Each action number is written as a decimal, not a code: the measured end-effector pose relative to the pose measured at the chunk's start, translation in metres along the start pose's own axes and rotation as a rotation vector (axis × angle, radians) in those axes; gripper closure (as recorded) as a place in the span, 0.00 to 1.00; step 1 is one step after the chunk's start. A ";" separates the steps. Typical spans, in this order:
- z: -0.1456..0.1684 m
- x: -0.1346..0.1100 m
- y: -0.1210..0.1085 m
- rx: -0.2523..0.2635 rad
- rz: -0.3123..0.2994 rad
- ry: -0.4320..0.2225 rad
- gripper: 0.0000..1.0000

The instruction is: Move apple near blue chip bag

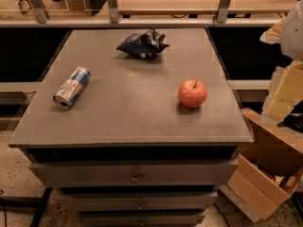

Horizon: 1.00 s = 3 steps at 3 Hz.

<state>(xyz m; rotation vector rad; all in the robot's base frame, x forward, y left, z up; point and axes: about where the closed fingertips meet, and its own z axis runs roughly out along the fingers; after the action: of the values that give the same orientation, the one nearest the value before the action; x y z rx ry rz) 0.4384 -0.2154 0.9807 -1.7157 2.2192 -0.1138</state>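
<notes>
Table: flat grey top over a stack of drawers. Apple: red-orange, stem up, on the right side of the top, toward the front edge; resting free, gripped by nothing. Blue chip bag: crumpled, dark navy, near the back edge at about mid-width; well apart from the apple, behind it and to its left. Drink can: silver, blue and red, on its side at the left, one end toward the front-left corner; well apart from both. Claw: pale cream, at the right margin, off the table beyond its right edge, with an open cardboard box lower in the picture on the floor; touching nothing on the top; degree of opening: cannot tell. Behind the table: a rail with metal posts.
</notes>
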 end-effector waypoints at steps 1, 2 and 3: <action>0.000 0.000 0.000 0.000 0.000 0.000 0.00; 0.013 -0.007 -0.009 0.009 0.003 -0.014 0.00; 0.041 -0.019 -0.023 0.001 0.007 -0.041 0.00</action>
<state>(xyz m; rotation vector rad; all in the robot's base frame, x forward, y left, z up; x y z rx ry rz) 0.4764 -0.1983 0.9521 -1.6944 2.1947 -0.0771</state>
